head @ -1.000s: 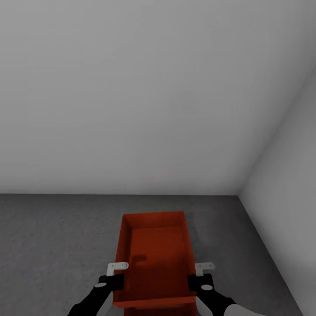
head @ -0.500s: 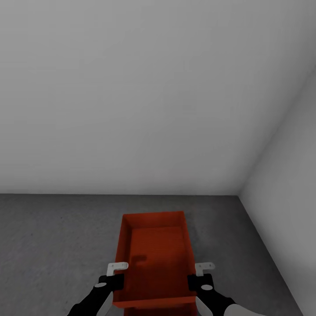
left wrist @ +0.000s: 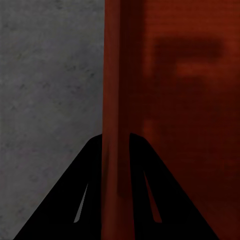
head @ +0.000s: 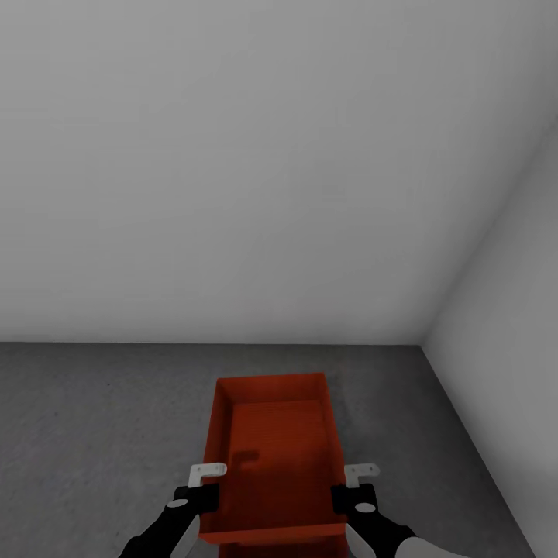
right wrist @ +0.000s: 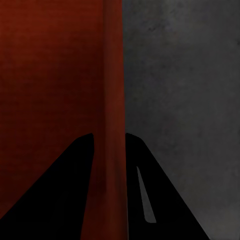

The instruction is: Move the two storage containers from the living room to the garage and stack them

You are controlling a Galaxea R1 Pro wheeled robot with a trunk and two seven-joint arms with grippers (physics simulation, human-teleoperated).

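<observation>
The left gripper [left wrist: 116, 142] is clamping the left long wall of an orange-red storage container [head: 273, 453], one dark finger [left wrist: 75, 200] sitting outside the wall and the other inside, both pressing against it. The right gripper [right wrist: 109, 140] is pinching the opposite long wall in the same way, its fingers [right wrist: 160, 200] straddling the rim with the wall filling the gap between them. In the head view both grippers, left [head: 203, 484] and right [head: 353, 487], are gripping near the container's near end, one on each side.

The container is sitting level with its open top facing up, and its long axis is running straight away from the robot toward the far wall [head: 256, 170]. A strip of a second orange-red container [head: 279, 549] is showing just beneath its near edge. The dark grey mottled floor [head: 93, 434] is lying around it, and the pale grey walls are meeting in a corner off to the right, beyond the container's far end.
</observation>
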